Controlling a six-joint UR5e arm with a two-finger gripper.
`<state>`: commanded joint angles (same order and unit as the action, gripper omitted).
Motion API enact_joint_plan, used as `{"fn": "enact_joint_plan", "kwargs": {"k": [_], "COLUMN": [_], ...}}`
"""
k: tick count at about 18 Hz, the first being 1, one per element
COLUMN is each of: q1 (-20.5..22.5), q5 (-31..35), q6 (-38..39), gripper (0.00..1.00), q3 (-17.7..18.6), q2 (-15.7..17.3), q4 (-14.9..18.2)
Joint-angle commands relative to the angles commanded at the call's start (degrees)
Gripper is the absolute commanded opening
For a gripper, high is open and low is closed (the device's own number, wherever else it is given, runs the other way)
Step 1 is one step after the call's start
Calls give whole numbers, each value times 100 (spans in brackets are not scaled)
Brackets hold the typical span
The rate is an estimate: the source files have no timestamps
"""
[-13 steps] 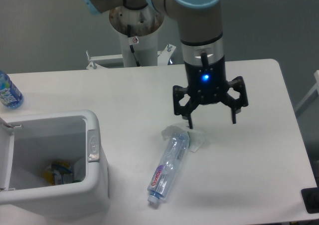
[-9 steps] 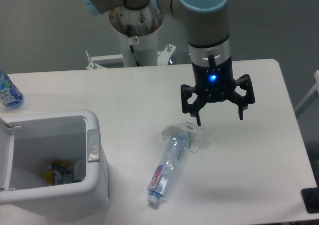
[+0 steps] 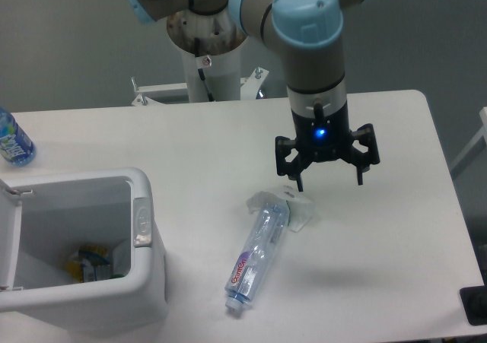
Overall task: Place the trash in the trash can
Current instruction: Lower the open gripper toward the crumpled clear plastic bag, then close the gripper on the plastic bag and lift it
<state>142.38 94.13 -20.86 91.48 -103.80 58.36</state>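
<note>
A crushed clear bottle (image 3: 257,255) with a red-lettered white label lies slanted on the white table, its cap toward the front. A crumpled whitish wrapper (image 3: 298,208) lies against the bottle's upper end. My gripper (image 3: 326,182) hangs open just above and to the right of the wrapper, with nothing between its fingers. The white trash can (image 3: 146,278) stands at the front left, lid open, with some colourful rubbish at its bottom.
An upright bottle with a blue label (image 3: 12,139) stands at the table's left edge. The robot's white base column (image 3: 207,65) rises behind the table. A dark object (image 3: 475,305) sits at the front right corner.
The gripper has lowered a little, staying open. The bottle and wrapper have not moved.
</note>
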Motion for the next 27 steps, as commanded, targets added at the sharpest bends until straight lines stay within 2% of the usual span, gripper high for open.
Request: {"fn": "enact_joint_plan", "kwargs": {"k": [3,6,11,17,18,19,21,25,27], "q1": [-9,-26,-26,-26,-35,-35,-35,-26,-26], "q5": [-44,-79,-53,158,176,176,211,228,229], "q6": [896,1469,1663,1831,1822,1831,1848,1857,1848], "gripper": [100,100,100,98,89,73,52,32,14], "q3": [396,476,695,1056,1056,1056,1056,1047,1056], "q2": [-61,-324,-676,-870,-870,-870,-870,-862,-844], "q4": [-9,0,-35,-457,-457,-448,-448,-439,-439]}}
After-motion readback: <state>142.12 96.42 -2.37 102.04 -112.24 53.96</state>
